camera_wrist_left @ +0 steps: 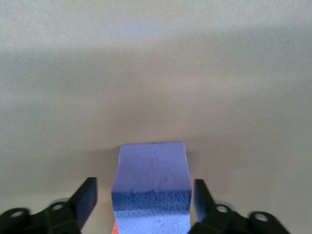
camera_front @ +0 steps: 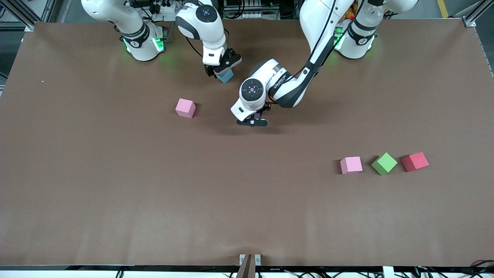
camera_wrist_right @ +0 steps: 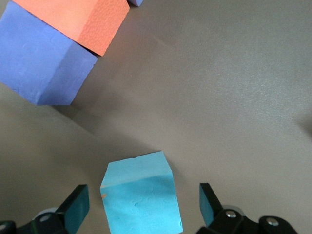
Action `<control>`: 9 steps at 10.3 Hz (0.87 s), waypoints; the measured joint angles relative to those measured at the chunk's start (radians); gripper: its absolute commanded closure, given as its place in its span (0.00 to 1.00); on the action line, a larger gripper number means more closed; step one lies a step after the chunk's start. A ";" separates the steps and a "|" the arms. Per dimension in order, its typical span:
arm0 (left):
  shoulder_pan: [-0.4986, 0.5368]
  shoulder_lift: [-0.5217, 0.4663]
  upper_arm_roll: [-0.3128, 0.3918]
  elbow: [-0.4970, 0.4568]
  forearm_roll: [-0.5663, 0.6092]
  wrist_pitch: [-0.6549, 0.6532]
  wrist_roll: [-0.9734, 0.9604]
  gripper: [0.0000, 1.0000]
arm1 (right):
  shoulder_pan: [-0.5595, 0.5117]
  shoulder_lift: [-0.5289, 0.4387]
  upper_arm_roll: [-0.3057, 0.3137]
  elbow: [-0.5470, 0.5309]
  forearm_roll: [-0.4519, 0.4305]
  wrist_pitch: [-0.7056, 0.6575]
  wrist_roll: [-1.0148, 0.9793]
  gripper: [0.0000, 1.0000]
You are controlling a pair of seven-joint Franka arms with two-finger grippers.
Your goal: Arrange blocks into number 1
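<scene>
A light blue block rests on the table near the robots' bases. My right gripper is open and straddles it, with a gap on each side. My left gripper is also open, low over mid-table, its fingers either side of a purple block without touching it. A sliver of orange shows beside that block. The right wrist view shows a purple block touching the orange block, with a second purple corner just past the orange one. A pink block lies toward the right arm's end.
Nearer the front camera, toward the left arm's end, a second pink cube, a green cube and a red cube lie in a row. In the front view the left arm's hand hides the purple and orange blocks. Brown table all round.
</scene>
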 measured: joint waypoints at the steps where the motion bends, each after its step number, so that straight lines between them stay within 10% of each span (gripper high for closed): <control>1: 0.003 -0.012 0.016 0.005 0.000 -0.001 0.000 0.00 | 0.000 0.001 0.004 0.000 0.000 0.000 0.000 0.00; 9: 0.227 -0.177 0.168 0.013 0.030 -0.096 0.138 0.00 | 0.001 0.037 0.017 -0.002 0.000 0.004 0.000 0.00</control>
